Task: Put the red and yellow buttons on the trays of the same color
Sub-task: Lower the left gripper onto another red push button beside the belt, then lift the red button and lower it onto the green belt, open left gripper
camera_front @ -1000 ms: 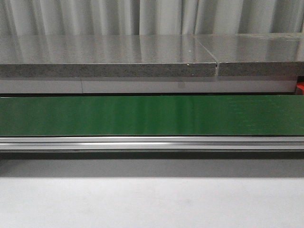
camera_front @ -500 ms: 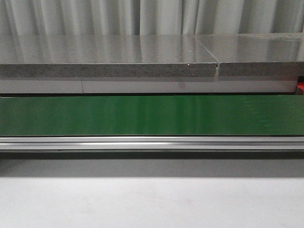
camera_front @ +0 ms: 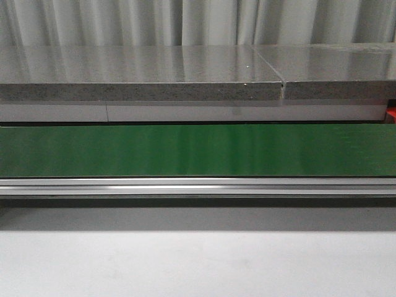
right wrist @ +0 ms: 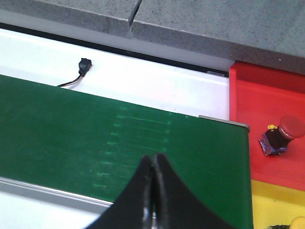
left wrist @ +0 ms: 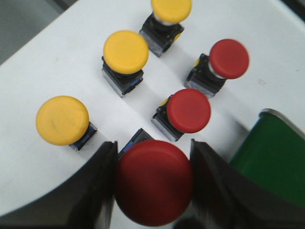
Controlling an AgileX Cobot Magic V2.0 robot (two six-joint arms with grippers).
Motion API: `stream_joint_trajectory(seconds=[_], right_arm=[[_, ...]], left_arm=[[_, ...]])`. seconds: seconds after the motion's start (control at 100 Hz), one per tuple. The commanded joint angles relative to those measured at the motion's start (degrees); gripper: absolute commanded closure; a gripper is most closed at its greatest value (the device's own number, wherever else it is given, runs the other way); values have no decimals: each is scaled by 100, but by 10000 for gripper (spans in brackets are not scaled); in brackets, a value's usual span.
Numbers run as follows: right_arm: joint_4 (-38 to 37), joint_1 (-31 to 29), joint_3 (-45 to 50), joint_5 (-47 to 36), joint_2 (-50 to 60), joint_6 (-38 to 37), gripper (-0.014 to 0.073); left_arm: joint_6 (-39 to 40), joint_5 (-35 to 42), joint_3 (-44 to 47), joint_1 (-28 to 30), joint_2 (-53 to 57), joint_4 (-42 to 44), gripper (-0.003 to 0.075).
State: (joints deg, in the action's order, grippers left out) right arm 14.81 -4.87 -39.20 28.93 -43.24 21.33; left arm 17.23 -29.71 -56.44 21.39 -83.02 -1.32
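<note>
Not much can be said to have changed over the last second: the front view shows the same green conveyor belt (camera_front: 198, 150) running across the middle of the frame, with the grey slab (camera_front: 142, 73) behind it, and neither arm nor button is seen there in any of the 3 front pictures, only a corner of the red tray at the right edge. So whatever is going on is being done out of that camera's sight.

In the left wrist view a red button (left wrist: 153, 181) is seen at the bottom centre, pinched by its cap between the 2 dark fingers of the left gripper (left wrist: 152, 183). It is already lifted off the white table (left wrist: 57, 62). Behind it, 5 more buttons are waiting: 3 yellow ones at the left and top of the frame, the nearest yellow button (left wrist: 63, 120) at middle left, and 2 red ones at the right, the closer red button (left wrist: 188, 110) just above the held one.

In the right wrist view the right gripper (right wrist: 153, 191) is seen pressed together with nothing in it, over the belt. At the right edge a red tray (right wrist: 257, 100) already has 1 red button in it (right wrist: 281, 134), with a yellow tray (right wrist: 271, 202) at the lower right corner.

So the task is judged to be early on: 1 red and at least 1 yellow delivered, 1 red in hand, 5 left.
</note>
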Motion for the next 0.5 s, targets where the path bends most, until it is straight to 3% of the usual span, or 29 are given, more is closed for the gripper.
stream_joint_trajectory(seconds=[0.0, 0.24, 0.49], right_arm=[[39, -1, -143, -349, 40, 48, 662], [39, -1, -143, -349, 40, 48, 662], [39, -1, -143, -349, 40, 48, 662]], left_arm=[[-308, 92, -248, -121, 486, -200, 739], [-674, -429, -699, -900, 628, -215, 739], [-751, -440, -727, -1554, 420, -215, 739]])
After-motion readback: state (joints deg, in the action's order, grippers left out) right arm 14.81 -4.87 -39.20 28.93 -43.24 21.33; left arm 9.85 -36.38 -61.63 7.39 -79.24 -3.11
